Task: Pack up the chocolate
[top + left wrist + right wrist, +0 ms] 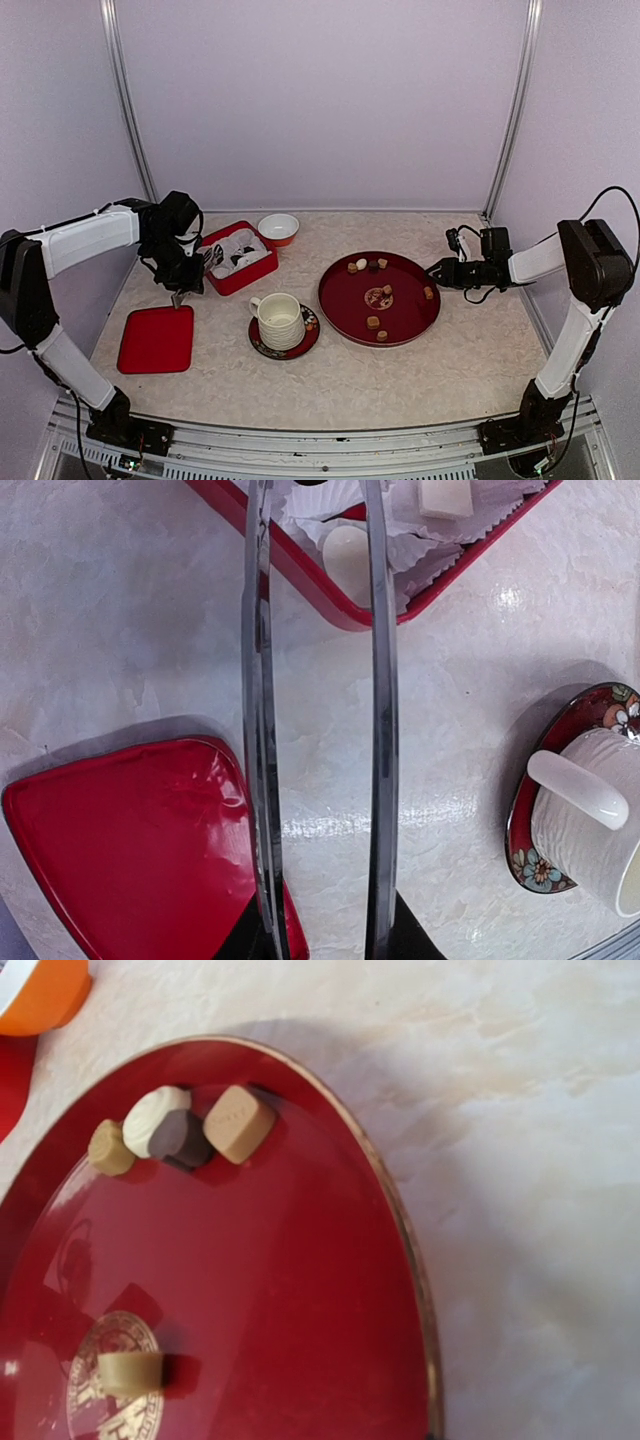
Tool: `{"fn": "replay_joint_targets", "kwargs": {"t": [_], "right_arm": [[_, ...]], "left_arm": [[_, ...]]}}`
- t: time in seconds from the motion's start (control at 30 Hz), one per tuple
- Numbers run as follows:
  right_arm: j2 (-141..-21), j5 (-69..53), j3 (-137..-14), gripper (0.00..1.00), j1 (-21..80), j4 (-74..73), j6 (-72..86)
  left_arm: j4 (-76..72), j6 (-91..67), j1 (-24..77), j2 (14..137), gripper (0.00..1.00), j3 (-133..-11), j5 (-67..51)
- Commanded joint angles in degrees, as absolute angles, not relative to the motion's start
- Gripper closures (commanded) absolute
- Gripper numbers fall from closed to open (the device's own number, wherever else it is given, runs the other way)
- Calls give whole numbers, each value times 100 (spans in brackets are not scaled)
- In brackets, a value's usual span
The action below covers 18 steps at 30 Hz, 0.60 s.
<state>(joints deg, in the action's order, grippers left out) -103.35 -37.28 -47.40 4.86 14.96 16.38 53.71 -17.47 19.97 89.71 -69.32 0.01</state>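
I am seeing small bite-sized chocolate pieces, tan, white and dark brown, lying loose ahead of the right claw, one tan piece sitting just beside it. Further ahead, a tan cube, a white round piece and a dark grey-brown piece are touching in a cluster. Beyond the left claw, a white cube and a pale round piece are resting near each other.

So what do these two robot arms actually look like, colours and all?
The left arm and right arm both have long white shells linked by chunky black joints, standing on black bases. Thin black cables loop along them. The left gripper and right gripper are black as well. No markings are legible.
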Motion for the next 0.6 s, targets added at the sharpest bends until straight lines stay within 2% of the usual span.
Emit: {"fn": "replay_joint_targets", "kwargs": {"t": [0.0,0.3,0.57], "right_arm": [[-10367,-3823,-4754,57,554,1618,1670],[-10351,-3789,-4761,57,554,1573,1646],[-10389,-3797,-4750,57,554,1607,1660]], "left_arm": [[5366,-1622,1962,9071,72,-6900,171],[5434,-1586,1966,9184,66,-7057,515],[5512,-1600,1981,9070,65,-7084,658]]}}
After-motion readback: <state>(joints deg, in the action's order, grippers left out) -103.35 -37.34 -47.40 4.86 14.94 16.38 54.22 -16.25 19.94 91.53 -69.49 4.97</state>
